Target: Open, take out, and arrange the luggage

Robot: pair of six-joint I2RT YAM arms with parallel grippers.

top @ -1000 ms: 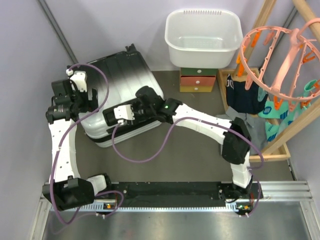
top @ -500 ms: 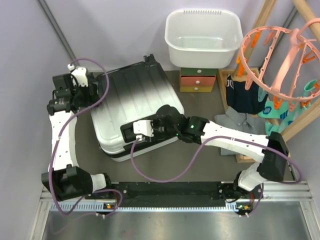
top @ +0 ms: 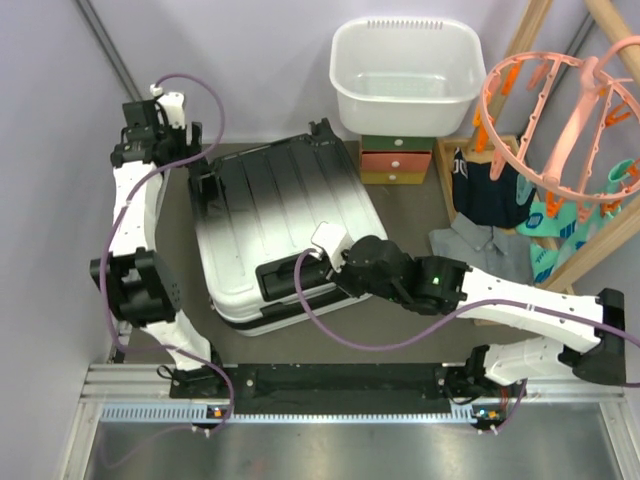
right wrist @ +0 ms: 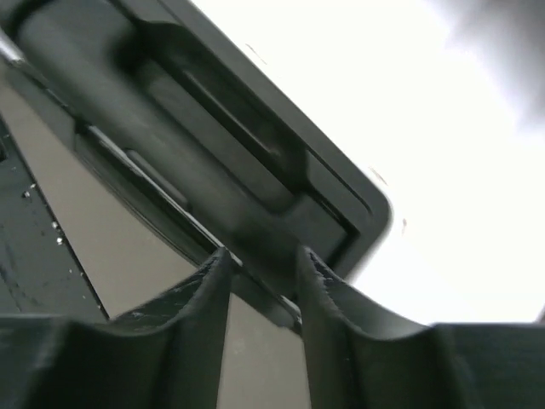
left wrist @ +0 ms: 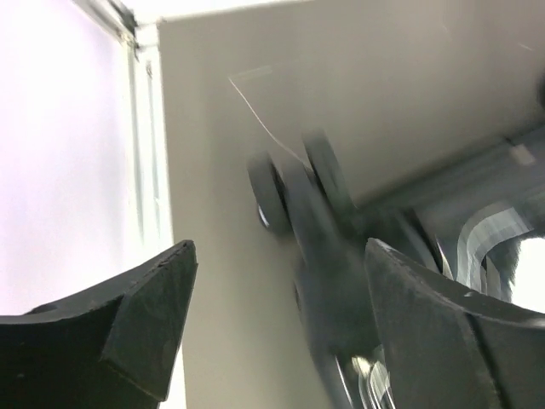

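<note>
Setting: lilac-walled bay, grey-brown bench (top: 400, 220) with the arm rail along its near edge.

1. luggage (top: 280, 210), a large hard-shell ribbed suitcase, black fading to white; it lies flat and closed at the bench's left-centre, wheels to the far edge, black side handle (top: 285, 280) to the near edge.
2. Wooden drying rack (top: 590, 255) at the right edge; dark and teal garments (top: 490, 195) hang on it; a pink round plastic peg hanger (top: 588, 68) is above.
3. White plastic basin (top: 400, 110) at the far edge, standing on item 4.
4. Small green-and-orange drawer box (top: 396, 160), just beside the luggage's far right corner.
5. right claw (right wrist: 260, 264); fingers drawn close, pinching the dark lip under the handle recess at the luggage's near side.
6. left claw (left wrist: 281, 249); fingers spread wide, a black wheel (left wrist: 271, 194) and its mount between them, not clamped as far as shows.

Change noted: a second ago the luggage sat askew toward the left edge; it has since been dragged and turned toward the centre; the left claw has moved to the far left corner. Judged: the case still lies askew; lid unopened, contents not reached.

Not determinable: zip or latch, hidden in all views; lining and contents; left wrist view blurred, so contact with the wheel mount is uncertain; right wrist view overexposed above the handle; rack cut off at the right.
</note>
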